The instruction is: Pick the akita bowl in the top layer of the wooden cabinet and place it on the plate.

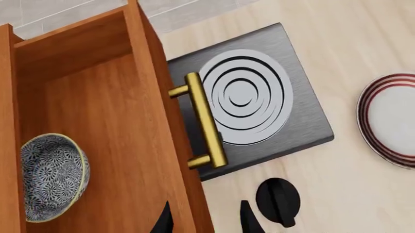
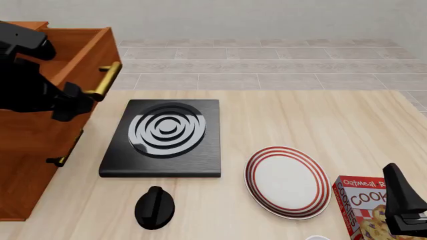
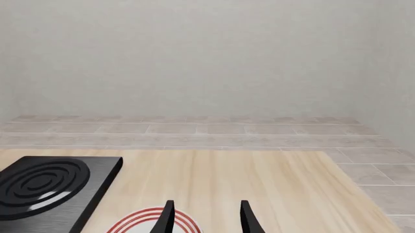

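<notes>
The small net-patterned akita bowl (image 1: 52,177) lies inside the pulled-out reddish-brown top drawer (image 1: 110,121) of the wooden cabinet (image 2: 30,150), below the left tool (image 1: 206,218), whose fingers stand apart and empty, while the right tool (image 3: 206,216), likewise parted and empty, hangs to the right of the red-ringed white plate (image 2: 287,181) on the pale wooden counter (image 2: 320,125).

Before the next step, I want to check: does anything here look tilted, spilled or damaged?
Nothing spilled or damaged. The akita bowl stands upright inside the open top layer. The plate lies bare.
</notes>
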Motion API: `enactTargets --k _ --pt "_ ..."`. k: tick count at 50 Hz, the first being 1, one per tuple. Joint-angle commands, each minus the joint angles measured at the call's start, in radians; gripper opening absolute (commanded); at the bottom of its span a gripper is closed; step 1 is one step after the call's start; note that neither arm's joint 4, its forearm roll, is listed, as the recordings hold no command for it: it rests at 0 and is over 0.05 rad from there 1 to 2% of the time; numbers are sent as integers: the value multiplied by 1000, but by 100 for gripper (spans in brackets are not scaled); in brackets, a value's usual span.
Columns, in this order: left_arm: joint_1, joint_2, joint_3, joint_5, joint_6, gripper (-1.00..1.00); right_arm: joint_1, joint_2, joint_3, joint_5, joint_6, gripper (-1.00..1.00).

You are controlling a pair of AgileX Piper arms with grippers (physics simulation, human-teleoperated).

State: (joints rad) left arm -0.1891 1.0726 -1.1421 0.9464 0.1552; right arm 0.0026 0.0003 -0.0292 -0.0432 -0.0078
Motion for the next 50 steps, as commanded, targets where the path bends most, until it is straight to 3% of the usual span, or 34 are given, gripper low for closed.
enactTargets --k 1,25,50 --pt "-64 18 -14 -3 -8 100 0 0 -2 -1 2 100" --pt "-127 61 -36 -28 -31 100 0 0 -1 -2 3 100" --pt "-171 89 -130 18 -59 100 2 0 1 -4 3 100"
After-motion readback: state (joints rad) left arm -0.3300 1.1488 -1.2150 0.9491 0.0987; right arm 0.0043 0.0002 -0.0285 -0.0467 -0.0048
